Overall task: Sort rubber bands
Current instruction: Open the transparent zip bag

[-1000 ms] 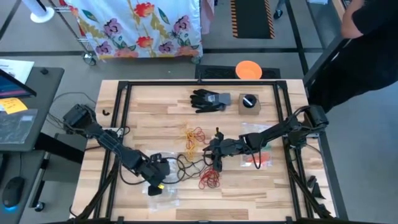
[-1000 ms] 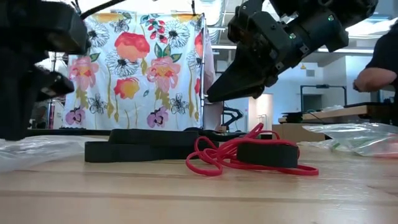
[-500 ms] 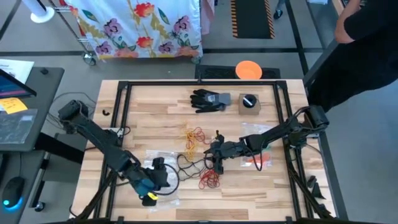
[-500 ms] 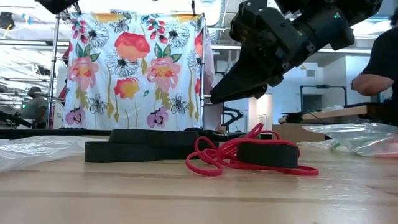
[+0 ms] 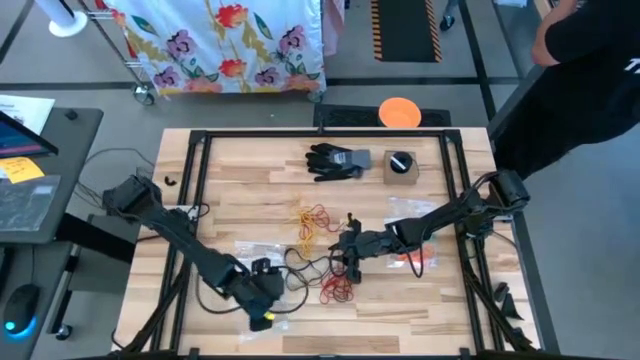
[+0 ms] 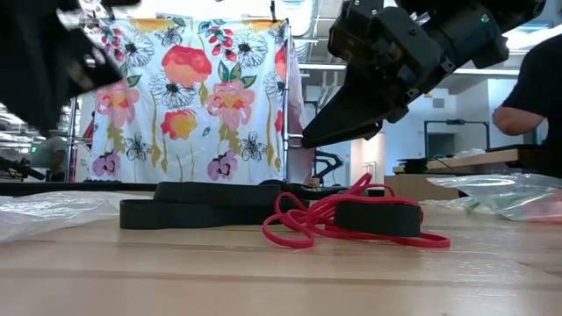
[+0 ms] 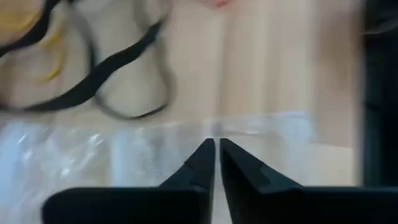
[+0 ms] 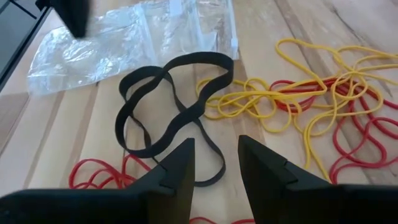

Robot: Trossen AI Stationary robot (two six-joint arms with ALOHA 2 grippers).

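Wooden tabletop [image 5: 240,205]: right tool [image 8: 214,163], fingers parted, hovers above black rubber bands [image 8: 171,102]; blurry left tool [image 7: 216,163] seems nearly shut.

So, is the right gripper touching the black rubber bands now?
Apart. In the right wrist view the right gripper has open, empty fingers above the black rubber bands, and wood shows through the gap between them.

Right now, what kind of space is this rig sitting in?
Probably a robotics lab or workshop, not a home. A framed wooden table carries two arms sorting rubber bands; a flowered cloth backdrop hangs on a rolling rack behind it, and a desk with a keyboard stands beside the table.
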